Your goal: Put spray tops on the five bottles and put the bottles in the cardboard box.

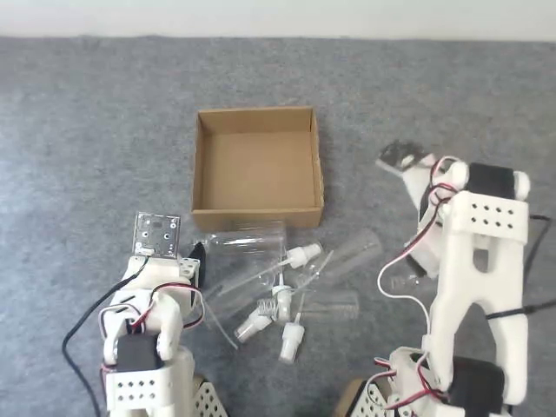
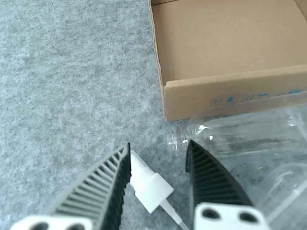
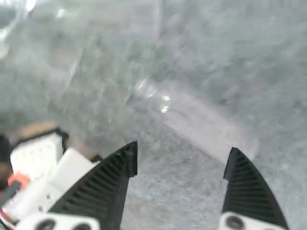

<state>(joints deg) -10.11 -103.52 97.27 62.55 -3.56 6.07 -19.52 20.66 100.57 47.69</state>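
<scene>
An open-topped cardboard box (image 1: 256,165) stands mid-table with nothing inside. Several clear bottles lie in front of it, among them one along the box's front wall (image 1: 248,238) and one further right (image 1: 347,256). Several white spray tops (image 1: 282,302) are scattered between them. My left gripper (image 2: 158,146) is open over the carpet, with a spray top (image 2: 151,184) lying between its fingers and a bottle neck (image 2: 180,139) just past one fingertip. My right gripper (image 3: 182,148) is open above another clear bottle (image 3: 201,117) lying on the carpet; the right arm (image 1: 482,217) hides most of it from above.
Grey carpet covers the whole table. The box wall (image 2: 230,96) rises close behind the bottle at the left gripper. The right arm's base (image 3: 43,163) appears at the edge of the right wrist view. Open carpet lies left of the box and behind it.
</scene>
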